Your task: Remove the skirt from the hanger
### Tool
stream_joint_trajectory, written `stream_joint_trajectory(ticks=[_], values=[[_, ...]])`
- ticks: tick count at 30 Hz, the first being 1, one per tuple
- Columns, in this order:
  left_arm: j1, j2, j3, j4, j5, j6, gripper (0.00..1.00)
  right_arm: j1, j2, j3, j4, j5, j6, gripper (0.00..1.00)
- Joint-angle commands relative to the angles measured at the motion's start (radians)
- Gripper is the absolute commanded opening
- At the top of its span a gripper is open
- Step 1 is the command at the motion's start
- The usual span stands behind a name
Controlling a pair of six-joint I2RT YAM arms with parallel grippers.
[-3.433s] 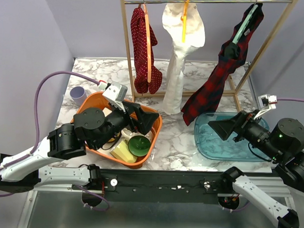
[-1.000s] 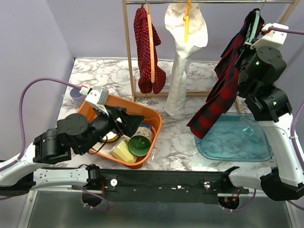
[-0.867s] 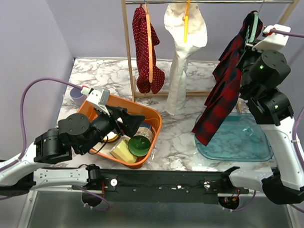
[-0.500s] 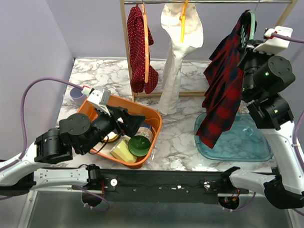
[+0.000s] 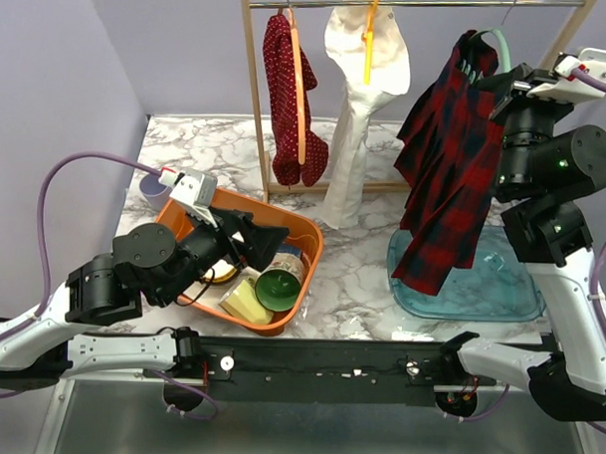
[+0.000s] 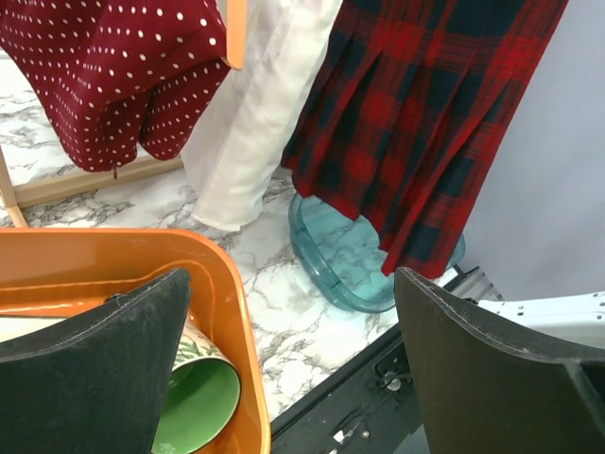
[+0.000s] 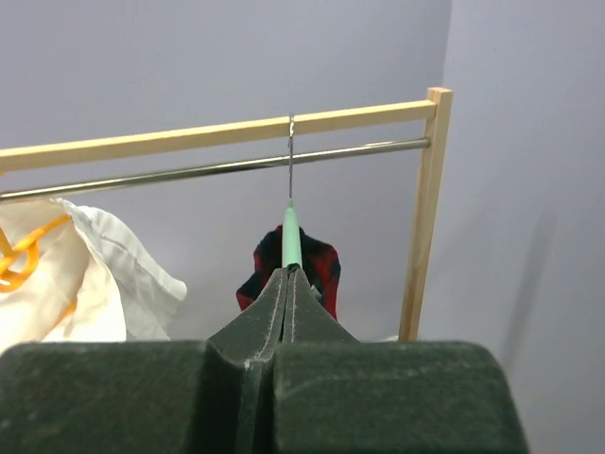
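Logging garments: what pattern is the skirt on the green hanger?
The skirt is red-and-dark plaid, pleated; the left wrist view shows it best.

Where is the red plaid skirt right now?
Top view, right side: the red plaid skirt hangs from the mint-green hanger pinched by the right claw, over the clear blue tray.

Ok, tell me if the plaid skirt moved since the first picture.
Yes. The skirt swung right: its hem, once beside the blue tray, now overhangs it.

A polka-dot garment (image 5: 278, 87) and a white garment (image 5: 353, 149) hang from 1 wooden rack (image 5: 252, 86) over a marble table (image 5: 351, 279) holding an orange bin (image 5: 284, 214) and a blue tray (image 5: 505, 289).
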Motion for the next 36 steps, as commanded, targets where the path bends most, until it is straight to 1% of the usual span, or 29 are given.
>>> stream_joint_trajectory(ticks=[1, 11, 16, 19, 23, 26, 30, 33, 36], values=[[-0.004, 0.015, 0.033, -0.001, -0.013, 0.020, 0.99, -0.007, -0.020, 0.065, 0.060, -0.035, -0.009, 0.01], [-0.004, 0.047, 0.058, -0.002, 0.014, 0.084, 0.99, -0.007, -0.101, 0.079, -0.152, -0.132, 0.106, 0.01], [-0.004, 0.093, 0.112, -0.034, 0.026, 0.132, 0.99, -0.007, -0.144, 0.055, -0.170, -0.163, 0.111, 0.01], [-0.002, 0.113, 0.141, -0.042, 0.030, 0.146, 0.99, -0.007, -0.149, 0.050, -0.144, -0.173, 0.076, 0.01], [-0.002, 0.108, 0.119, -0.021, 0.056, 0.140, 0.99, -0.007, -0.154, -0.002, 0.001, -0.180, 0.011, 0.01], [-0.004, 0.104, 0.109, -0.021, 0.070, 0.128, 0.99, -0.009, -0.138, 0.015, 0.034, -0.200, -0.010, 0.01], [-0.004, 0.089, 0.099, -0.021, 0.076, 0.109, 0.99, -0.007, -0.109, 0.007, 0.147, -0.195, -0.061, 0.01], [-0.004, 0.076, 0.087, -0.004, 0.086, 0.098, 0.99, -0.007, -0.070, 0.022, 0.176, -0.178, -0.109, 0.01], [-0.004, 0.075, 0.086, 0.002, 0.087, 0.095, 0.99, -0.007, -0.059, 0.044, 0.154, -0.167, -0.101, 0.01]])
